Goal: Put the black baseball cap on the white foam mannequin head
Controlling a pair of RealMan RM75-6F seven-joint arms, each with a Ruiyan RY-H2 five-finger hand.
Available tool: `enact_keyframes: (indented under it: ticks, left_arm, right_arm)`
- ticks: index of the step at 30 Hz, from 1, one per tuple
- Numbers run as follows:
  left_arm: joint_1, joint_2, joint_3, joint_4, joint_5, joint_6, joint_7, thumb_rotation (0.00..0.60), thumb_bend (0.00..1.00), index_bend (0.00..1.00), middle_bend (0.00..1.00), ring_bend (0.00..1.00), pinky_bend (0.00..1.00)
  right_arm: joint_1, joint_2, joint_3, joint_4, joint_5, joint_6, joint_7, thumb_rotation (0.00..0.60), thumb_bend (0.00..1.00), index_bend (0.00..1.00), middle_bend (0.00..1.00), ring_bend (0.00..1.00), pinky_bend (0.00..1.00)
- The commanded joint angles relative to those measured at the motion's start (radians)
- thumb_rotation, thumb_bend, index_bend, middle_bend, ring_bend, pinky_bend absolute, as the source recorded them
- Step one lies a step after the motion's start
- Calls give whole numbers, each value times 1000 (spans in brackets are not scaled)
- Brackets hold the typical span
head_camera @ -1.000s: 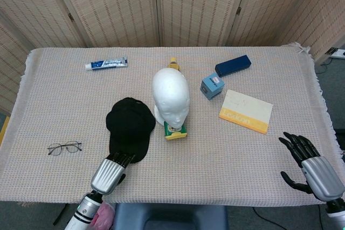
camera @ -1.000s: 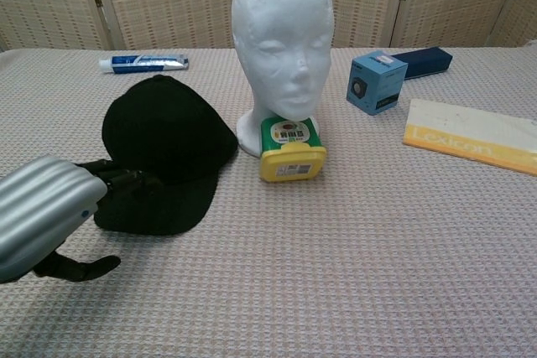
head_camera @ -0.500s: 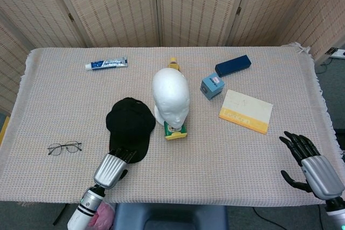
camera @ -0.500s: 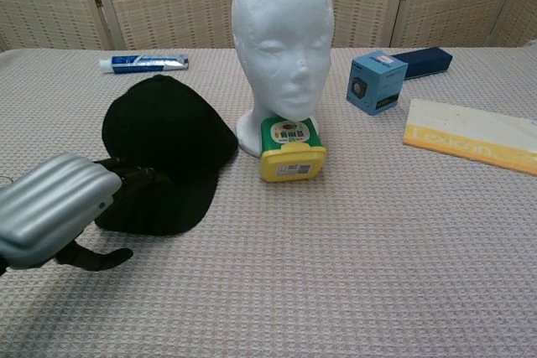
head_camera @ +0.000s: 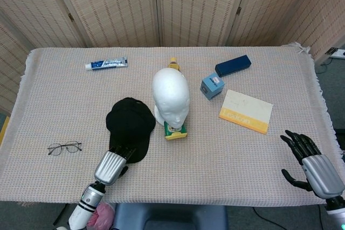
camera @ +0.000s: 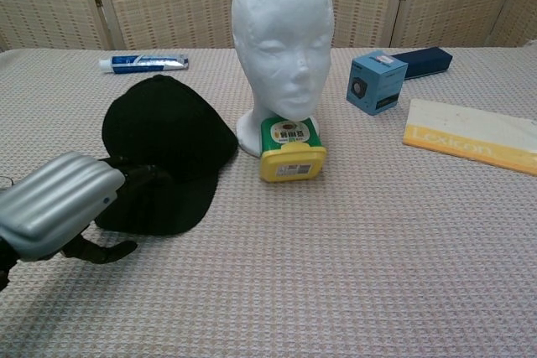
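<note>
1. Cap (head_camera: pixel 130 126) lies flat on the table (head_camera: pixel 64 100), just left of the foam head (head_camera: pixel 171 96), brim toward the near edge; not on the head.
2. Glasses (head_camera: pixel 64 147) lie at the far left of the table, well apart from the cap.
3. Toothpaste (head_camera: pixel 106 64) lies near the far left edge.
4. Left hand (head_camera: pixel 111 164) sits at the near edge with its fingers (camera: pixel 138 175) stretched forward over the cap's brim and its thumb apart below. The chest view does not show whether brim is pinched or only touched; grasp cannot be told.
5. Foam head stands upright at table centre, bare, facing the near edge.
6. Yellow container (camera: pixel 290 150) with green top sits against the front of the foam head's base.
7. Blue box (head_camera: pixel 212 86) stands right of the foam head; a dark case (head_camera: pixel 233 65) lies behind it.
8. Book (head_camera: pixel 246 111) lies flat, near the blue box on the right.
9. Right hand (head_camera: pixel 310 160) is at the near right corner, fingers spread, holding nothing.
</note>
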Motion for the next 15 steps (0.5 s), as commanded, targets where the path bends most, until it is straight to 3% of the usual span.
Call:
enact_keyframes:
  ticks: [1, 15]
  left_arm:
    - [-4, -8, 2, 11, 0, 6, -6, 600, 289, 267, 414, 328, 549]
    - [-18, -52, 15, 92, -3, 29, -60, 600, 295, 272, 421, 328, 549]
  right_arm:
    - [0, 0, 1, -1, 1, -1, -2, 600, 282, 0, 0, 0, 0]
    - [-15, 3, 0, -5, 4, 16, -14, 600, 282, 0, 0, 0, 0]
